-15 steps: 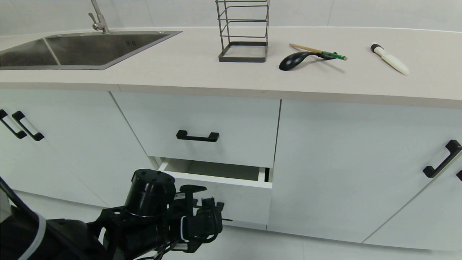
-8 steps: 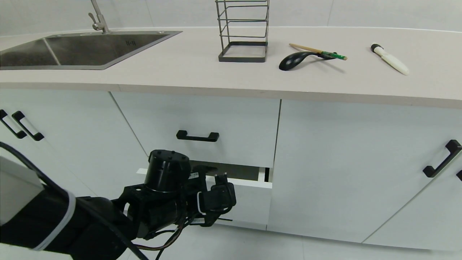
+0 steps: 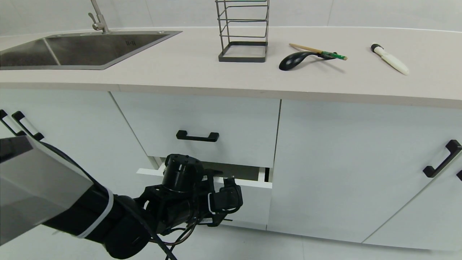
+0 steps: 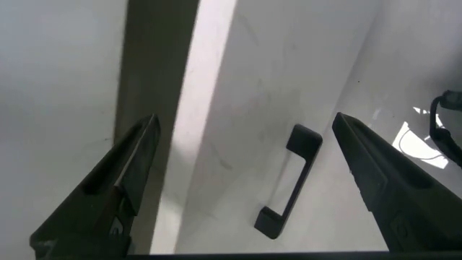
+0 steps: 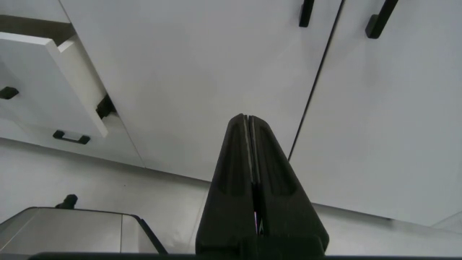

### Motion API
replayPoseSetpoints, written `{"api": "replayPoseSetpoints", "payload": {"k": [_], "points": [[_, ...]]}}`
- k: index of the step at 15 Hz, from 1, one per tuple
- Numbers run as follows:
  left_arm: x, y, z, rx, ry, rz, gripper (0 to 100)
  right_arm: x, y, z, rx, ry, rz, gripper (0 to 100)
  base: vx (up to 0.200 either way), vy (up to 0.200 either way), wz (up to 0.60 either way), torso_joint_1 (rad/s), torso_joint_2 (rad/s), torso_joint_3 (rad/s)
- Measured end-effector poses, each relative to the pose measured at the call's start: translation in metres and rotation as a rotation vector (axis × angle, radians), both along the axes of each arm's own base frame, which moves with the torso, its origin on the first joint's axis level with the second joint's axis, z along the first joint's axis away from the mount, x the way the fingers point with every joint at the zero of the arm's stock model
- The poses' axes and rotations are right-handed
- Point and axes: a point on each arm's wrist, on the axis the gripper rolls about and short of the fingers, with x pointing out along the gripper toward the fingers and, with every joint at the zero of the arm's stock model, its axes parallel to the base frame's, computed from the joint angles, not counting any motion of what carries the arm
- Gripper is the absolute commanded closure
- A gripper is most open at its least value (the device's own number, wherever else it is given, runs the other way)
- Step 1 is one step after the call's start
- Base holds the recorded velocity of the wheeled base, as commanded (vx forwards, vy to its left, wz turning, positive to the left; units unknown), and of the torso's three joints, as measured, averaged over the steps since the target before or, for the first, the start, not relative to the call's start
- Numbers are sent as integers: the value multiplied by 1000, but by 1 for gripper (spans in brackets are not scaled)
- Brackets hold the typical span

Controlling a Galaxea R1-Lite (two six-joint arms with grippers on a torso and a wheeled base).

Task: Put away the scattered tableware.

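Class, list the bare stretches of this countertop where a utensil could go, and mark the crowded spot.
Bare: the countertop between sink and wire rack, its front strip, and the gap between black spoon and white-handled tool. Crowded: chopsticks cross the spoon beside the rack.

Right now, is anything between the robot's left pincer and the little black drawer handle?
Nothing visible. The open left pincer faces the partly open white lower drawer, and its black bar handle shows clear straight ahead of it.
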Motion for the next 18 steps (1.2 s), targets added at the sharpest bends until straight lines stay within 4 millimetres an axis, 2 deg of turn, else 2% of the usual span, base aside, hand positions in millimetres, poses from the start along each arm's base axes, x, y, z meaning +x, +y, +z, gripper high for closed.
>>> {"api": "replayPoseSetpoints", "payload": {"k": [3, 7, 11, 18], "points": [[-11, 6, -7, 16, 26, -10, 0, 0, 0, 0, 0, 0, 0, 100, 0, 0, 0, 0, 0, 0], [-49, 22, -1, 23, 59, -51, 0, 0, 0, 0, 0, 0, 0, 100, 0, 0, 0, 0, 0, 0], [-92, 47, 10, 16, 50, -70, 0, 0, 0, 0, 0, 0, 0, 100, 0, 0, 0, 0, 0, 0], [-103, 50, 15, -2, 35, -96, 0, 0, 0, 0, 0, 0, 0, 100, 0, 0, 0, 0, 0, 0]]}}
